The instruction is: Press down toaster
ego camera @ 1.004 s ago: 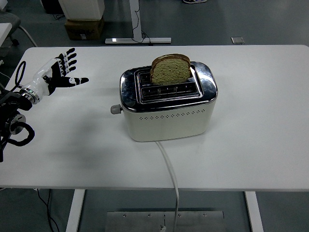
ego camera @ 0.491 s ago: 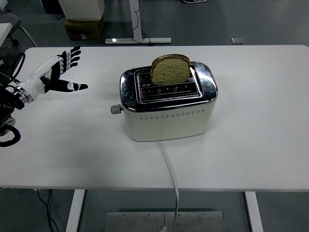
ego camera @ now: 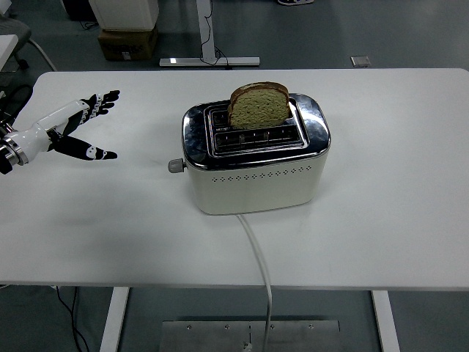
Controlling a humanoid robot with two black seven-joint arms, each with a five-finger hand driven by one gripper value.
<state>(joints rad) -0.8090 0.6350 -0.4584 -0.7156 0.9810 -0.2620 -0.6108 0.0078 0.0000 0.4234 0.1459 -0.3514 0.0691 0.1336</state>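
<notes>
Toaster [ego camera: 255, 158]: stands near the middle of the white worktop [ego camera: 396, 183], cream body with a chrome top, long side facing the near edge so both slots are in plain sight.

Bread [ego camera: 259, 105]: one slice sits upright in the far slot, standing well proud of the chrome, which tells me the carriage is up and nothing has been pressed yet.

Lever [ego camera: 174, 166]: a small grey knob pokes out of the toaster's left end, high in its travel (that end faces the arm in view, which suits a push from that side).

Cord [ego camera: 258, 260]: runs white from the toaster's front base toward the near edge and drops over it, clear of the lever side.

Left hand [ego camera: 82, 126]: hovers over the far left of the worktop, fingers spread flat with the thumb splayed out below them, holding nothing. It is well apart from the lever, with bare worktop between.

Right hand: not to be seen anywhere.

Stage, as I judge it: the approach is barely begun; the hand must cross to the knob and bear down on it.

Risk: a light toaster could slide or tip under an off-centre push.
</notes>
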